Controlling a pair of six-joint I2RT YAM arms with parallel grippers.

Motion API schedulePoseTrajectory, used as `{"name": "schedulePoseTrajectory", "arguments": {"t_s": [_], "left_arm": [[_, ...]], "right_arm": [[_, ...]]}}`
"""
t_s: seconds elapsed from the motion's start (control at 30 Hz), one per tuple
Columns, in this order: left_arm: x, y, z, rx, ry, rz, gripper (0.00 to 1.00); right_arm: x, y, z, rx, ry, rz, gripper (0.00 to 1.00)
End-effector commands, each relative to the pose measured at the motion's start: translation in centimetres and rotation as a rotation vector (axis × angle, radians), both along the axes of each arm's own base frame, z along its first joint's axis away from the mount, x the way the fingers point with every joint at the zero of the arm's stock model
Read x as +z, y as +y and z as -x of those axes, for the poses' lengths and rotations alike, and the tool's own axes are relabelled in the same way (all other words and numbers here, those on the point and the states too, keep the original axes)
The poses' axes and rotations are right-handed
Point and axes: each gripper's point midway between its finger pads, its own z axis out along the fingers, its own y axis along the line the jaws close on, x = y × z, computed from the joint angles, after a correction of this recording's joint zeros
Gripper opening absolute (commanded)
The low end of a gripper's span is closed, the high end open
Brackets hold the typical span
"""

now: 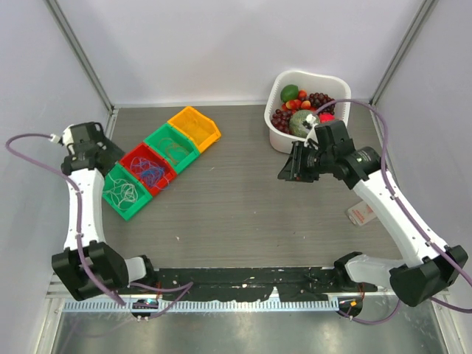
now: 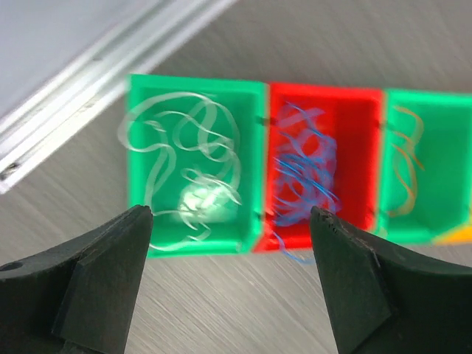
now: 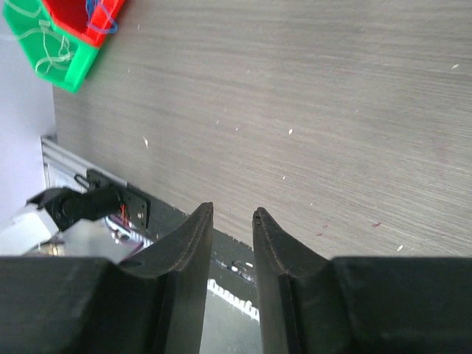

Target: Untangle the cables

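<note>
The cables lie sorted in a row of small bins at the left. White cables (image 1: 122,192) (image 2: 188,181) fill a green bin (image 2: 140,147). Blue cables (image 1: 151,171) (image 2: 306,173) fill the red bin (image 2: 361,118), with one strand hanging over its near wall. A yellow-orange cable (image 2: 405,158) lies in the second green bin (image 1: 175,147). My left gripper (image 2: 232,217) is wide open and empty, above the table just short of the first two bins. My right gripper (image 3: 232,214) (image 1: 290,171) is open by a narrow gap and empty, over bare table right of centre.
An orange bin (image 1: 194,127) ends the row at the back. A white basket (image 1: 335,85) of fruit stands at the back right, just behind my right wrist. A small packet (image 1: 361,214) lies near the right arm. Walls close in the left, right and back.
</note>
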Motion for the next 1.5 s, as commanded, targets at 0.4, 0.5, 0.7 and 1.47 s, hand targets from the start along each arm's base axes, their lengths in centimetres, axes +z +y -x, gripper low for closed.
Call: {"name": "schedulePoseTrajectory", "arguments": {"t_s": [0.4, 0.5, 0.7, 1.47], "left_arm": [[18.3, -34.9, 1.3, -1.096, -0.560, 0.121, 0.95], [21.3, -38.5, 2.8, -1.209, -0.610, 0.150, 0.96], [27.7, -41.1, 5.1, -1.359, -0.723, 0.144, 0.98], [26.4, -38.4, 5.9, -1.299, -0.674, 0.096, 1.00]], "right_arm": [[13.7, -15.5, 2.2, -0.665, -0.654, 0.148, 0.82], [15.6, -18.2, 3.0, -0.759, -0.699, 0.229, 0.82], [20.0, -20.6, 3.1, -0.917, -0.677, 0.268, 0.82], [18.1, -18.8, 3.1, -0.916, -0.677, 0.075, 0.83]]}}
